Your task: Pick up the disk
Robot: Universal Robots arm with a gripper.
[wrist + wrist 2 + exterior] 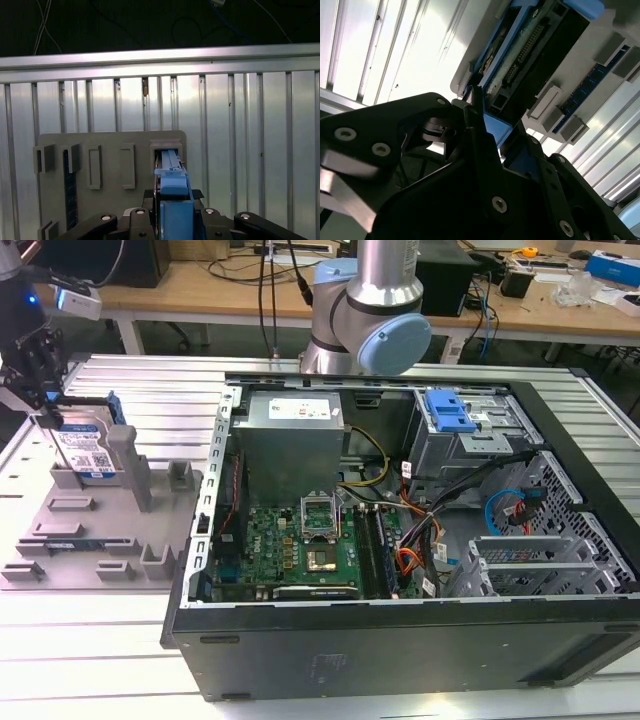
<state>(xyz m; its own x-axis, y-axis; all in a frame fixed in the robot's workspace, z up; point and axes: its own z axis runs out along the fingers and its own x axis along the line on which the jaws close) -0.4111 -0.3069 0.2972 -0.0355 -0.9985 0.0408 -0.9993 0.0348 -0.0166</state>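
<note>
At the upper left of the exterior view the disk (pixel 88 452) stood on edge in the grey fixture tray (pixel 70 540) on the bench (pixel 300 680). The hand (pixel 40 390) was closed narrowly on its upper edge and blue side rail (pixel 172 197). It looked rigid, fairly heavy and shock-sensitive, with smooth metal faces, so the rail edges seemed the safest hold.

Silver-grey disk (pixel 88 445), white-and-blue label
</note>
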